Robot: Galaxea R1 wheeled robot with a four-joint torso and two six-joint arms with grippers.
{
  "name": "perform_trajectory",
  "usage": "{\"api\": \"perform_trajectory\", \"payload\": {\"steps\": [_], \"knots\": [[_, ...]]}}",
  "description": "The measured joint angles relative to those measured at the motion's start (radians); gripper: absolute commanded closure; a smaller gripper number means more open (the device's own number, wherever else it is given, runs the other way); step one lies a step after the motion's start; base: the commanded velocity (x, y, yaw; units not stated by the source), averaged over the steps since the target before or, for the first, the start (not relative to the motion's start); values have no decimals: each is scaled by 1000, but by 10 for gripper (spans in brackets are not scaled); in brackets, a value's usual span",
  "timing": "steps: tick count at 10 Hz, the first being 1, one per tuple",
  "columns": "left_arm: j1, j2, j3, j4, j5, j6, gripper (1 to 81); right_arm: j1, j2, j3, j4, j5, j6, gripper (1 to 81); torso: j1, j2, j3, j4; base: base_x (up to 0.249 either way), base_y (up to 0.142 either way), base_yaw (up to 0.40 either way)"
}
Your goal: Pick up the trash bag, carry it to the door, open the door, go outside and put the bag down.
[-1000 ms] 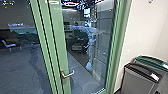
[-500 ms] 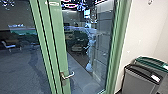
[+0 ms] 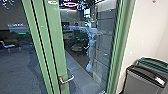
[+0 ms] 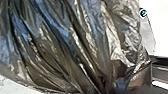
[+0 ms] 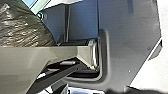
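Trash bag (image 4: 75,45), dark, thin and glossy, bulges close before the left wrist camera, its skin drawn into long creases that run together in a tight gather. Bluish and brownish light lies along the folds. The right wrist view shows another stretch of its wrinkled side, near the robot's own dark plate (image 5: 130,45). Whether the left gripper and the right gripper are open or closed, I cannot tell.

Ahead of the robot, in the head view, stands a glass door (image 3: 55,50) with a green frame. A metal door handle (image 3: 67,80) of the lever kind is fixed to its green upright, the lever reaching out over the pane on the right. More green uprights run beside that one on the left, and a green post (image 3: 122,47) borders the pane on the right.

To the right of the post is a white wall (image 3: 147,30), with a grey bin (image 3: 142,83) under a dark lid in front of it. Just behind the grey bin is a second bin with a green top (image 3: 152,62). A pale label (image 3: 160,80) sits on the front bin's lid.

Through the glass, or mirrored in it, come a pale chair (image 3: 9,45) at the left, a grey floor (image 3: 17,67) and glowing rings (image 3: 70,4) overhead. A pale upright shape (image 3: 90,53) in the right pane is too blurred to name.
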Motion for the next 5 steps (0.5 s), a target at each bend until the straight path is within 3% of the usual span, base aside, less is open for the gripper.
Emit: {"api": "perform_trajectory", "payload": {"steps": [3, 5], "knots": [[-3, 0, 0, 0, 0, 0, 811, 3, 3, 0, 0, 1, 2, 10, 0, 0, 0, 0, 81, 0, 0], [-6, -2, 0, 0, 2, 0, 811, 6, 3, 0, -1, -1, -1, 10, 1, 1, 0, 0, 0, 0, 0]]}}
